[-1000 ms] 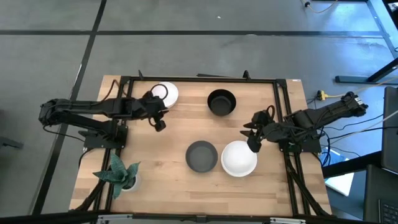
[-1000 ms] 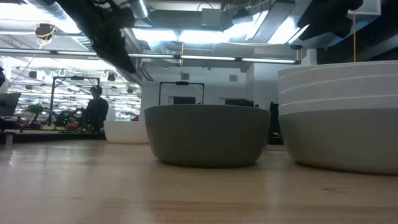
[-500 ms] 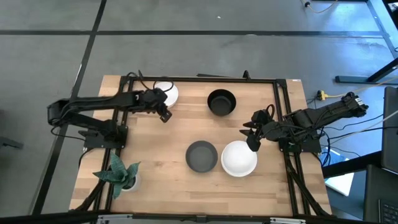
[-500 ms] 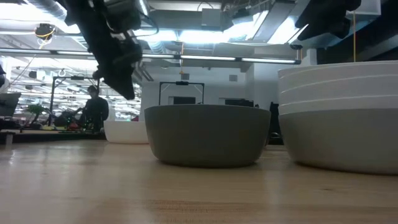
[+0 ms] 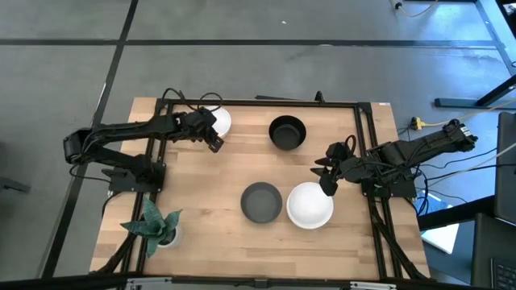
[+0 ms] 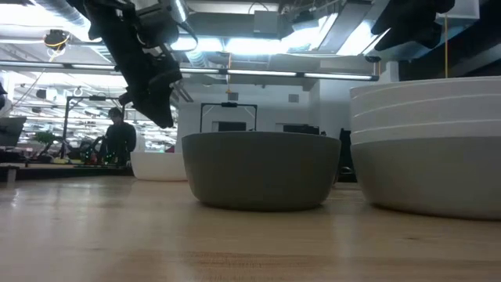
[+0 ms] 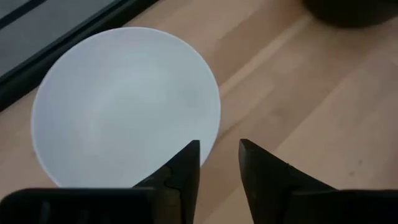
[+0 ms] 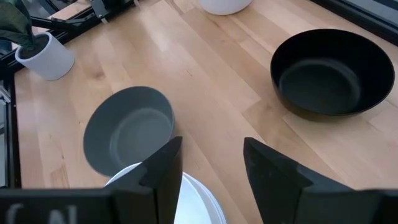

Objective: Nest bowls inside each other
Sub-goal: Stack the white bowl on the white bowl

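White stack [image 5: 310, 205]: white bowls nested in a lighter grey one, as the low view shows; near edge of table, right of centre. Rim visible between the right fingers in the right wrist view.

Dark grey bowl [image 5: 261, 201]: upright, empty, just beside the stack on its left; the low view cannot settle whether they touch.

Right gripper [image 5: 326, 180]: hovers over the far-right edge of the stack. Fingers [image 8: 165, 167] spread apart with a clear gap, holding nothing.

Plant [image 5: 159, 226]: small green potted plant in a white pot, near-left corner, well apart from the bowls.

Black bowl [image 5: 287, 132]: glossy, upright, empty, far side of table near centre.

Left gripper [image 5: 212, 142]: above the table at the near-right rim of the far white bowl [image 5: 215, 122]. Fingers [image 7: 185, 167] slightly parted, a narrow gap, empty; in the left wrist view the rim lies just ahead of the tips, contact cannot be told. Raised off the table in the low view.

Table [image 5: 218, 181]: light wood planks, dark frame along the edges.

Room: grey floor with dark lines; beyond the table, ceiling lights, ducts, and a person [image 6: 119, 138] seated far off.
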Robot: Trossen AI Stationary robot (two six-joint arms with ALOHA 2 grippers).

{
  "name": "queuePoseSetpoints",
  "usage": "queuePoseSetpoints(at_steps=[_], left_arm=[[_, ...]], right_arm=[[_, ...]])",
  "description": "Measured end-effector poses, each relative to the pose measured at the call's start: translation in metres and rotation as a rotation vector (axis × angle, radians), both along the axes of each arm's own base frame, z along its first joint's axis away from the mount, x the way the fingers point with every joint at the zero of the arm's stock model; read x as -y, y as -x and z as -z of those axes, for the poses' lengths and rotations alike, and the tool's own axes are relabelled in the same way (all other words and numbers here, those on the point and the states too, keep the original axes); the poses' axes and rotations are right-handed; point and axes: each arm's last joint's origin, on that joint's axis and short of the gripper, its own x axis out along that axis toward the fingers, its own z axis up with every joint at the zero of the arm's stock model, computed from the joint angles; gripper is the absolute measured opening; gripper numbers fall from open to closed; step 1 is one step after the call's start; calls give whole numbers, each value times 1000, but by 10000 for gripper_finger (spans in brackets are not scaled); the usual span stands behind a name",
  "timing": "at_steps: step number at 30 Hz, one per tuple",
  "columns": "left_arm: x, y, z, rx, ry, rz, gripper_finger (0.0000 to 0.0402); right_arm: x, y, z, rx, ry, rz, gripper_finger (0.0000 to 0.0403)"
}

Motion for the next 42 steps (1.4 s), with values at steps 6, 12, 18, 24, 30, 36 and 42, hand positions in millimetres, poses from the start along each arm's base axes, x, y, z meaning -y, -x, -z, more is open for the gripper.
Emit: queuePoseSetpoints(at_steps=[6,12,18,24,30,36,42], left_arm=[[-4,1,0,9,10,38,159],[-5,-6,-6,93,-30,49,174],[-4,-9,-7,114,-42,57,174],[-7,-14,1,45,-69,101,170],[-10,-20,16,-17,-46,93,170],[-13,-24,28,-50,-9,56,170],[-14,-26,34,-87,-19,35,169]], right_arm=[[0,0,0,0,0,0,171],[0,0,0,0,-2,2,171],[0,0,0,0,-3,3,171],[5,-1,0,0,-4,30,171],[12,-4,0,-3,-48,33,171],[15,-6,-1,5,-76,33,171],[15,-8,-3,33,-86,33,171]])
